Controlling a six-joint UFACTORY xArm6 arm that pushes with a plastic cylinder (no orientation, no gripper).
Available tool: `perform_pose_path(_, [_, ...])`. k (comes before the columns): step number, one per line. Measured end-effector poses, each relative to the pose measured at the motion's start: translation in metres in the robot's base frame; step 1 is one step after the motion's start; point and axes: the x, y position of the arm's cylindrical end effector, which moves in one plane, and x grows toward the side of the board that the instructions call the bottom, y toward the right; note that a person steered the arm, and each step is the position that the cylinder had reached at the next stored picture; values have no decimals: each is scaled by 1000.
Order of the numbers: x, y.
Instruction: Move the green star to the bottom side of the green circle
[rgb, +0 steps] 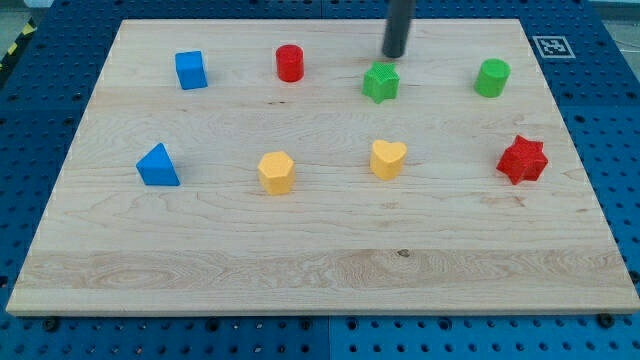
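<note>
Camera view: my tip (394, 55), bare rod without jaws, just above green star (381, 82).

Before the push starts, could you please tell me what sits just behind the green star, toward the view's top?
My tip sits just behind the green star, slightly to the view's right. Whether they touch cannot be told. The rod hides a strip of board behind it; no other block shows there.
</note>
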Motion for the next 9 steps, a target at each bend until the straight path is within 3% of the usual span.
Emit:
perform_pose_path(1, [10, -34])
perform_pose_path(3, [49, 1])
perform_pose_path(5, [61, -23])
perform_pose_path(7, [90, 74])
perform_pose_path(9, [114, 76])
